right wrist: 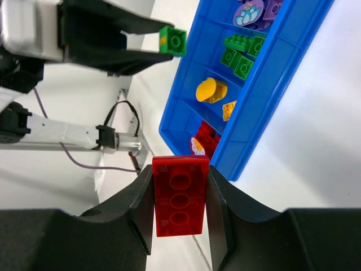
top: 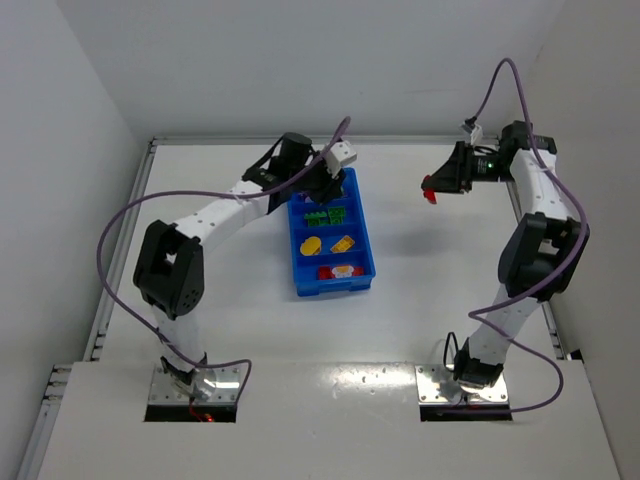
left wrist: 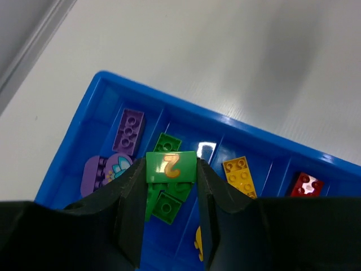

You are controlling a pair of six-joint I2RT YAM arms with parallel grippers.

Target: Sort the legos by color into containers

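The blue tray (top: 300, 262) lies mid-table, its containers in a row. My left gripper (left wrist: 171, 169) hovers over its far end, shut on a green lego marked with an orange "2" (left wrist: 171, 167). Below it lie purple legos (left wrist: 128, 131), green legos (left wrist: 166, 206), yellow legos (left wrist: 240, 175) and a red one (left wrist: 306, 185), each color in its own compartment. My right gripper (right wrist: 180, 197) is held above the table right of the tray (right wrist: 271, 107), shut on a flat red lego (right wrist: 180, 195). From above, that red lego (top: 430, 193) hangs clear of the tray.
The left arm (top: 230, 210) stretches across the table's left half to the tray. A metal rail (top: 120, 260) runs along the left table edge, and white walls close in at the back and sides. Purple cables loop off both arms.
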